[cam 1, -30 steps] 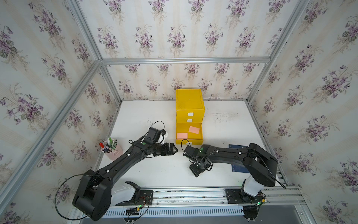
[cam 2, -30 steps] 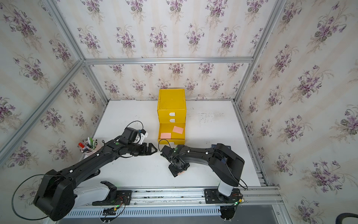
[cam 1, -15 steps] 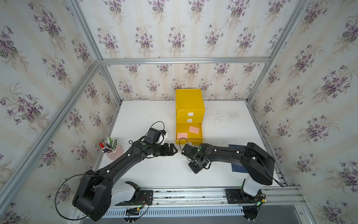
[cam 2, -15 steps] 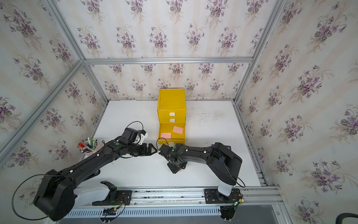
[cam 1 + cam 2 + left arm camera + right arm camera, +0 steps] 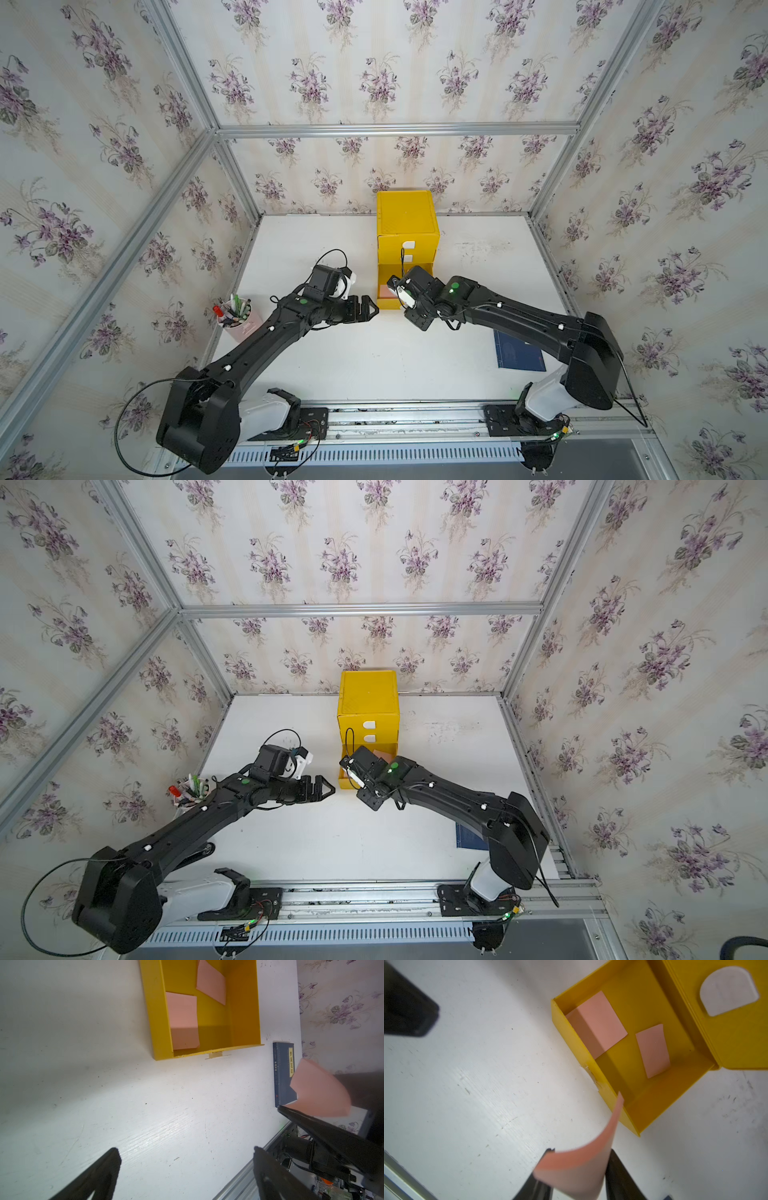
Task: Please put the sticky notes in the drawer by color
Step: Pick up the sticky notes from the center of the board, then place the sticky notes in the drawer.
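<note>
The right end effector is closed on a curled pink sticky note, just near of the yellow chest's open bottom drawer, where two pink notes lie. The left end effector gapes empty above the surface. In both top views the right arm hides most of that drawer.

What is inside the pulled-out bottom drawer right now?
Two pink notes lie apart on the drawer floor: wall-side note, inner note. Nothing else shows; its rear, under the chest, is hidden. The right gripper holds a third note outside.
</note>
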